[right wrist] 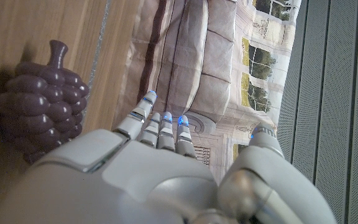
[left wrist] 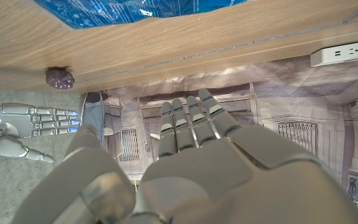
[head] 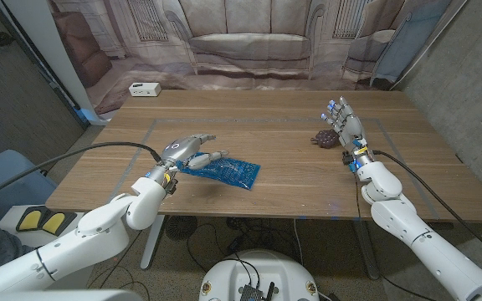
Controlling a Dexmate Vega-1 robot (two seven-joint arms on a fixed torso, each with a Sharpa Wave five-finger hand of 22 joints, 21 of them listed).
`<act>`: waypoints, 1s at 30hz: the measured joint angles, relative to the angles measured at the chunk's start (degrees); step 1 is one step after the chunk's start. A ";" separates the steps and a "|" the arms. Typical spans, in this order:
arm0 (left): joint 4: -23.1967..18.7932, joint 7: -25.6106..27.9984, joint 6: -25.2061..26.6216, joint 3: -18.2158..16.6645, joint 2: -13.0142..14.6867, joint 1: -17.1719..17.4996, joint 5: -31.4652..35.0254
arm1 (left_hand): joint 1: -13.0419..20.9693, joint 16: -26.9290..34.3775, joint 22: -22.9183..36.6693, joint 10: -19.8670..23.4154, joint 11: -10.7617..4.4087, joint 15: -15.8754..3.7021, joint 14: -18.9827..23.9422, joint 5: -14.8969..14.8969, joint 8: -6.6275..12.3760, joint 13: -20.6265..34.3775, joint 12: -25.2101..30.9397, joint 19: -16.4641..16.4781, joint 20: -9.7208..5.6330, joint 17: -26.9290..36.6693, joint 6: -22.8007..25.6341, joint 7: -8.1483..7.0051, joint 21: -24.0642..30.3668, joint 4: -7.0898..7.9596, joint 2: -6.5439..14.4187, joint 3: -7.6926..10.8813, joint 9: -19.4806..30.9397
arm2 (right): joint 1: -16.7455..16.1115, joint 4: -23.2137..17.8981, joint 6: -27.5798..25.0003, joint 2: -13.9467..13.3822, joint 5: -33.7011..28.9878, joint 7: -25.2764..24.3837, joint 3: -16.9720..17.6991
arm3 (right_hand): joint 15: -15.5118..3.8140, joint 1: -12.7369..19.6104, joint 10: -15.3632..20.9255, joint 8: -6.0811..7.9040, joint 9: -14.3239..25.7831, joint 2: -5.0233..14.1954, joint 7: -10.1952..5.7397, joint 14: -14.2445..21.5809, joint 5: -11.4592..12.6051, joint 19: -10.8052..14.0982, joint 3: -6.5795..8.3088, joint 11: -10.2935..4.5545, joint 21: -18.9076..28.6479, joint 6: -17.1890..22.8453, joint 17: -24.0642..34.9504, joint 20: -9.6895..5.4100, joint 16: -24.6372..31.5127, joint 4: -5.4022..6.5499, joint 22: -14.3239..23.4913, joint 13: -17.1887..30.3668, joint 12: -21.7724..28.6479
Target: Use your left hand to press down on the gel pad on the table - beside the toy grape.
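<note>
A blue gel pad (head: 228,171) (left wrist: 142,9) lies on the wooden table (head: 291,180), left of the middle. My left hand (head: 189,150) (left wrist: 191,155) is over the pad's left end, fingers stretched out and holding nothing; it does not touch the pad. A dark purple toy grape (head: 325,138) (left wrist: 59,78) (right wrist: 45,99) sits well to the right of the pad. Just right of the grape stands my right hand (head: 346,125) (left wrist: 23,124) (right wrist: 154,168), upright with its fingers apart and nothing in it.
A white power strip (head: 145,89) (left wrist: 344,53) lies at the table's far left corner. Thin tape lines mark the tabletop. A printed backdrop of a sofa (head: 249,42) hangs behind the far edge.
</note>
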 measured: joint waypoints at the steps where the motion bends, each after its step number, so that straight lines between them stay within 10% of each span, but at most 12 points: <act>1: 0.06 0.13 -1.23 -0.31 -0.07 0.13 -1.27 | 0.00 0.00 0.00 0.00 0.00 0.00 0.00 0.00 0.00 0.00 0.00 0.00 0.00 0.00 0.00 0.00 0.00 0.00 0.00 0.00 0.00 | -0.09 -0.02 0.04 0.00 0.00 0.00 0.03 | 0.00 0.00 0.00 0.00 0.00 0.00 0.00 0.00 0.00 0.00 0.00 0.00 0.00 0.00 0.00 0.00 0.00 0.00 0.00 0.00 0.00; 30: 4.86 -0.21 -14.43 -6.64 -3.73 0.00 -14.19 | 0.00 0.00 0.01 -1.57 0.93 0.21 -0.22 0.00 0.00 0.00 0.00 0.00 0.00 0.00 -1.28 0.82 0.00 -0.22 0.00 0.23 0.00 | -0.71 0.83 1.44 0.17 0.20 0.62 0.31 | 0.00 0.00 0.21 0.00 0.00 0.00 0.00 0.00 0.00 0.00 -0.24 -0.22 0.00 0.00 0.00 0.00 0.00 -0.24 0.00 0.00 0.00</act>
